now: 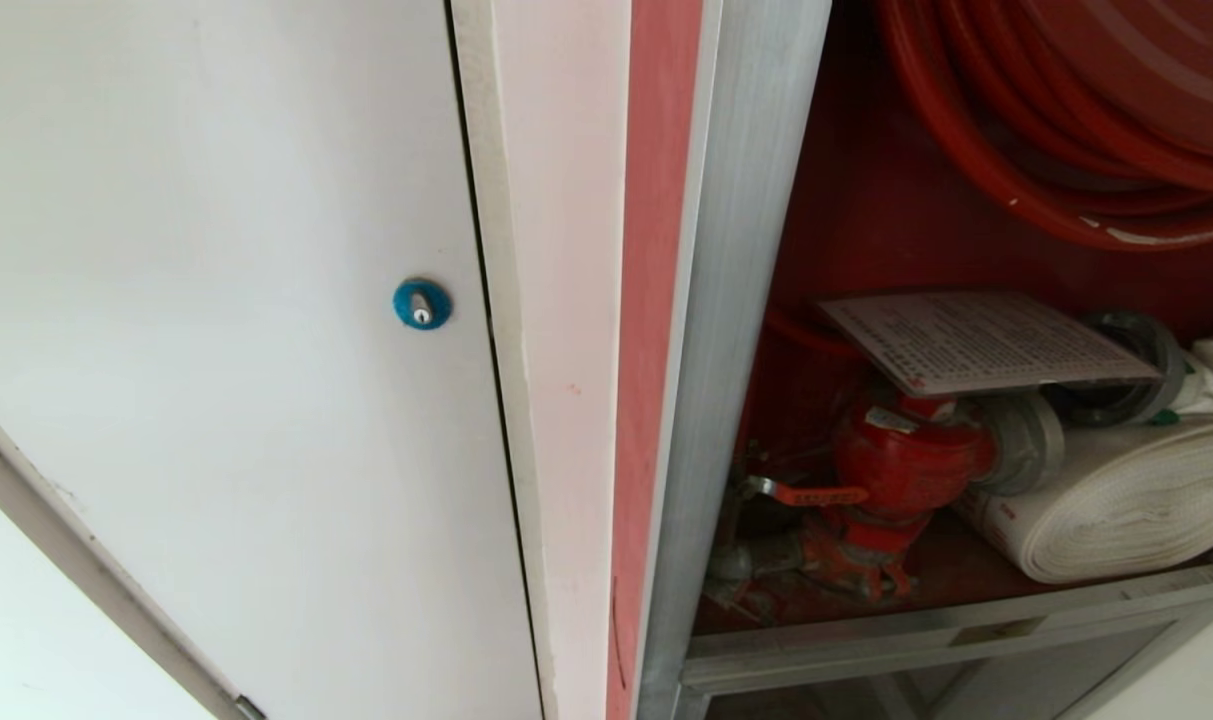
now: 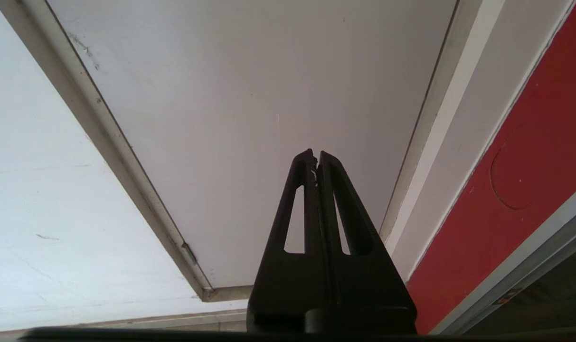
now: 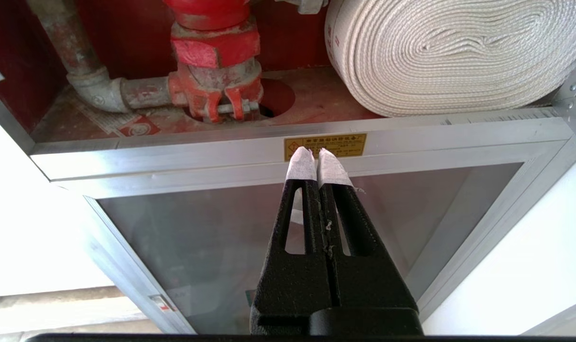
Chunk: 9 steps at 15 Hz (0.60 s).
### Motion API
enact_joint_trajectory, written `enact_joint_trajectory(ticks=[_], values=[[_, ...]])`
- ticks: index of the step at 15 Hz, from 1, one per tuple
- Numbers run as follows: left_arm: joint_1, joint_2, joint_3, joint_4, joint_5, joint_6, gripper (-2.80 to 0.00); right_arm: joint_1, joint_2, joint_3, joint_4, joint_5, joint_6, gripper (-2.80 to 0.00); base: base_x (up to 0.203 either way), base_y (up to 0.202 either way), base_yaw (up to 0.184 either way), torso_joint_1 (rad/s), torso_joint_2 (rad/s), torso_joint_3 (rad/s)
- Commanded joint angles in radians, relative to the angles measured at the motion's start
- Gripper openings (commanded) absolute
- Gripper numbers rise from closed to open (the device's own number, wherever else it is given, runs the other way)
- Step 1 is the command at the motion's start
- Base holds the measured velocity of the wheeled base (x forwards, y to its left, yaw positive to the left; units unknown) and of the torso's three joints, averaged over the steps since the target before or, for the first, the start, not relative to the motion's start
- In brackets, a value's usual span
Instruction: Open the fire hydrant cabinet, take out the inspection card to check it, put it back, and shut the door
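Note:
The fire hydrant cabinet (image 1: pixel 741 300) shows its red interior with no glass in front of it. The inspection card (image 1: pixel 986 340), pale with fine print, lies flat on top of the red valve (image 1: pixel 901 455), beside the white rolled hose (image 1: pixel 1126 500) and under the red hose reel (image 1: pixel 1046 130). The white panel door is in view. My right gripper (image 3: pixel 317 153), its tips wrapped in white tape, is shut and empty, level with the cabinet's bottom rail (image 3: pixel 174 152), below the valve (image 3: pixel 214 47). My left gripper (image 2: pixel 315 154) is shut and empty before the plain white panel. Neither gripper shows in the head view.
A plain white panel door (image 1: pixel 216 300) with a blue round lock (image 1: pixel 422 304) fills the left. Below the cabinet's rail sits a smaller dark glass panel (image 3: pixel 197 237) in an aluminium frame. A yellow label (image 3: pixel 352 141) is stuck on the rail. White wall flanks both sides.

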Motion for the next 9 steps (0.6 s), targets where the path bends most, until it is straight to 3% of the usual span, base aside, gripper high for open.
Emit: enact_joint_trajectory(ticks=[1,7,9], values=[[0.000,-0.001,-0.001,-0.001,0.000,0.000,-2.80,0.000,0.003,0.000,0.000,0.000,0.001,-2.80,0.000,0.000,0.000,0.000,0.00,0.000],[0.000,-0.001,0.000,-0.001,-0.002,0.004,-2.80,0.000,0.003,-0.001,0.002,0.000,-0.001,-2.80,0.000,0.000,0.000,0.000,0.00,0.000],[0.000,-0.001,0.001,0.001,-0.002,0.001,-2.80,0.000,0.002,0.000,0.002,0.001,-0.003,-2.80,-0.141,0.000,0.002,0.012,0.01,0.002]])
